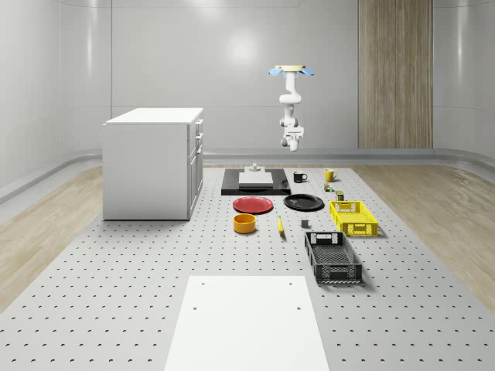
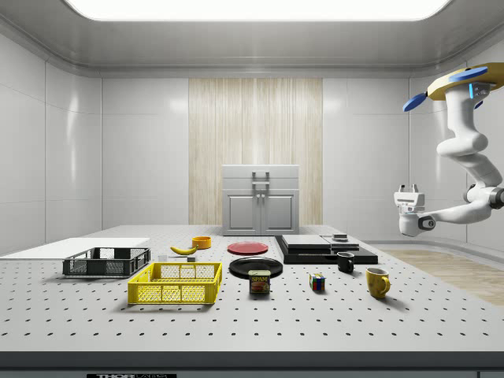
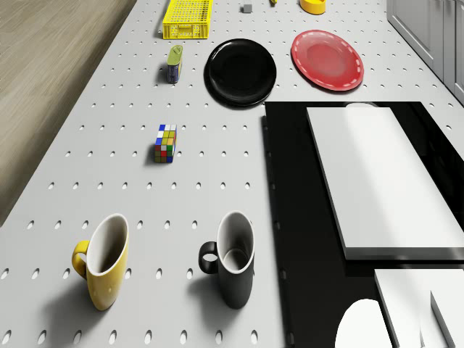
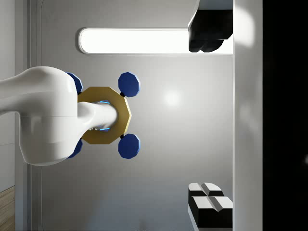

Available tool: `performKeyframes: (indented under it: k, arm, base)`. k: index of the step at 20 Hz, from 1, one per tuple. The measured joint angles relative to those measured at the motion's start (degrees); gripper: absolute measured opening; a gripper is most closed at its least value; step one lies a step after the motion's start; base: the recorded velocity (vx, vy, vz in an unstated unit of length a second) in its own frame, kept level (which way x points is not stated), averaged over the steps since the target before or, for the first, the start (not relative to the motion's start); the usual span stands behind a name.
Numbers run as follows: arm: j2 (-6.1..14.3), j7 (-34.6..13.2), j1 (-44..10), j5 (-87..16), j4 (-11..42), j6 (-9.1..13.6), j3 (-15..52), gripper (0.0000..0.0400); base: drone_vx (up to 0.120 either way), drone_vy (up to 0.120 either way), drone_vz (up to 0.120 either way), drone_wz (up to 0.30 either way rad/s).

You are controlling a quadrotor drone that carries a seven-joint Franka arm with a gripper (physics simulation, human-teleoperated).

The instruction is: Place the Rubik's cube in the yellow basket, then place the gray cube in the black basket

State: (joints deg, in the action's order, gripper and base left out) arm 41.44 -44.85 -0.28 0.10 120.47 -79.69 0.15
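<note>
Rubik's cube [image 3: 165, 143] sits on the perforated counter [image 1: 116, 286], well apart from the yellow basket [image 1: 353, 217] and near a small can [image 3: 175, 64]. In the whole-scene view the yellow basket stands at the right side of the counter, and the black basket [image 1: 333, 257] stands just in front of it, closer to the camera. A small gray cube [image 1: 305, 224] lies on the counter between the yellow basket and a banana [image 1: 280, 225]. The drone [image 1: 291, 71] hovers high in the air beyond the far end of the counter, past the black slab [image 1: 232, 185] with a white block [image 1: 255, 178] on it. The arm [image 2: 471, 157] hangs down from it and bends, and the pincer [image 2: 408, 191] is in the air, far above the counter, touching nothing. In the wrist view its two fingertips [image 4: 208, 202] stand widely apart and hold nothing, and the drone body is seen behind them. A yellow mug [image 3: 106, 260] and a black mug [image 3: 233, 258] stand next to each other near the slab. A black plate [image 3: 241, 72], a red plate [image 3: 327, 60] and an orange bowl [image 1: 244, 223] lie further along the counter, and a white cabinet [image 1: 153, 162] stands at the whole-scene view's left.
</note>
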Motion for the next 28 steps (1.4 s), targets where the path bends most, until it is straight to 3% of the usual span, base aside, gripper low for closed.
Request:
performKeyframes:
  k: [8, 24, 28]
  arm:
    - [-1.12, 0.04, -0.09, 0.03, -3.06, 1.58, 0.05, 0.0400]
    - [-0.94, 0.08, -0.21, 0.01, -3.29, 1.29, 0.15, 0.0400]
    - [-0.82, 0.08, -0.24, -0.04, -3.18, 1.12, 0.21, 0.0400]
  base:
    - [0.000, 0.120, 0.000, 0.000]
    - [0.000, 0.120, 0.000, 0.000]
    - [0.120, 0.120, 0.000, 0.000]
